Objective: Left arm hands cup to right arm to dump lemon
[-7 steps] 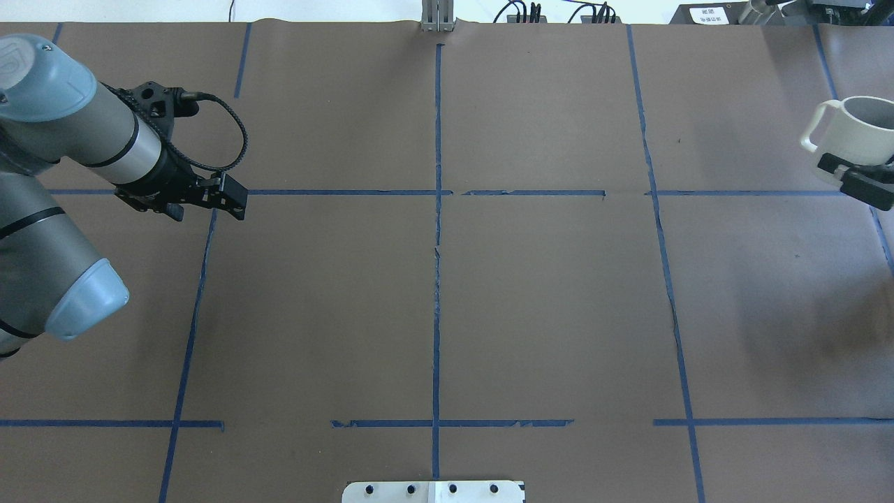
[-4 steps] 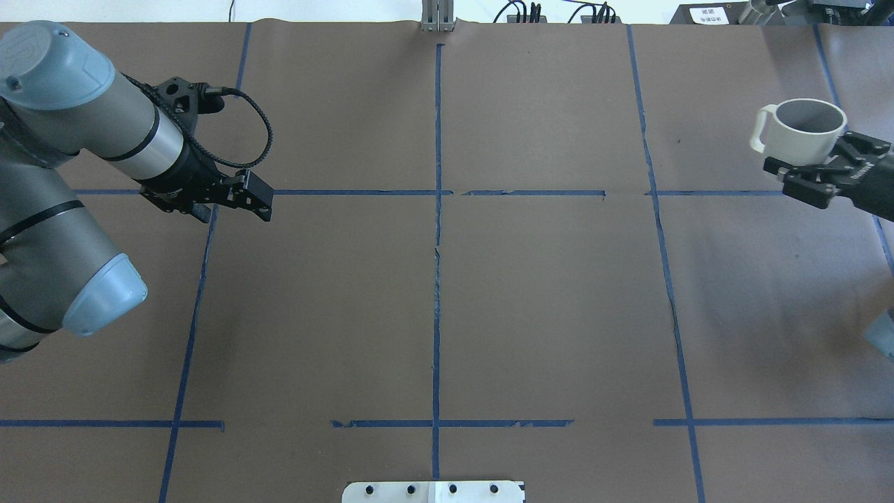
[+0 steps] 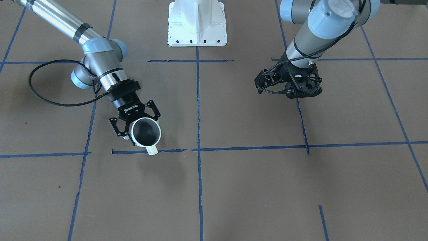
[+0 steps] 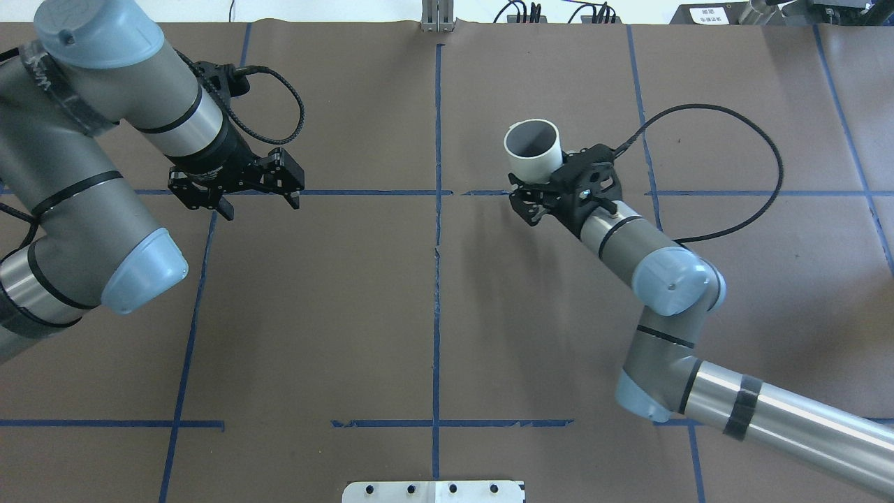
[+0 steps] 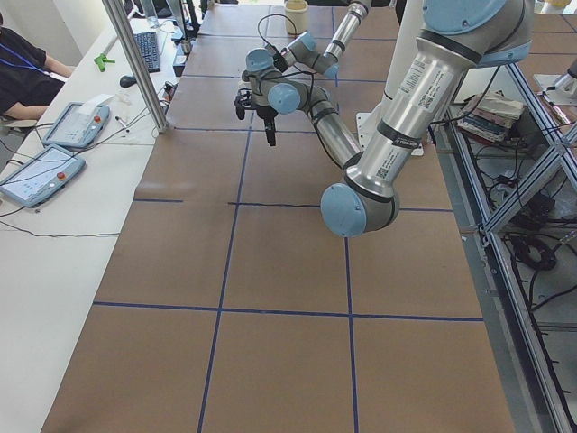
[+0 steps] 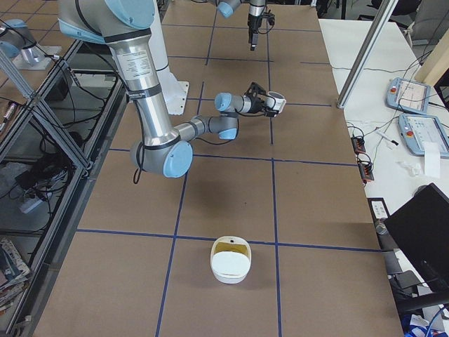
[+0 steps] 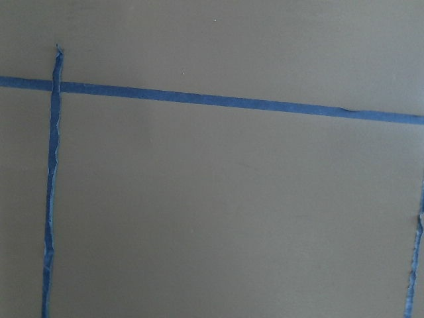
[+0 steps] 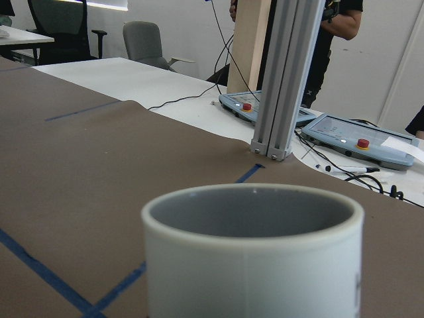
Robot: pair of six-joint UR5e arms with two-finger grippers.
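Observation:
The white cup (image 4: 533, 145) is upright in my right gripper (image 4: 536, 184), which is shut on its lower wall just right of the table's middle line. In the front view the cup (image 3: 146, 133) hangs a little above the table with its handle pointing away from the robot. The right wrist view shows its rim and grey inside (image 8: 252, 255) close up. I see no lemon in the cup or on the table. My left gripper (image 4: 255, 202) is open and empty over the left half, well apart from the cup; it also shows in the front view (image 3: 302, 93).
A white bowl (image 6: 230, 261) with something yellowish at its rim stands near the table's right end. Blue tape lines (image 4: 436, 230) cross the brown table cover. Operators' desks with pendants (image 6: 414, 95) lie beyond the far edge. The robot's white base (image 3: 196, 23) is between the arms.
My right arm has carried the cup from the table's right edge in to near the middle line. My left arm has shifted a little to the right.

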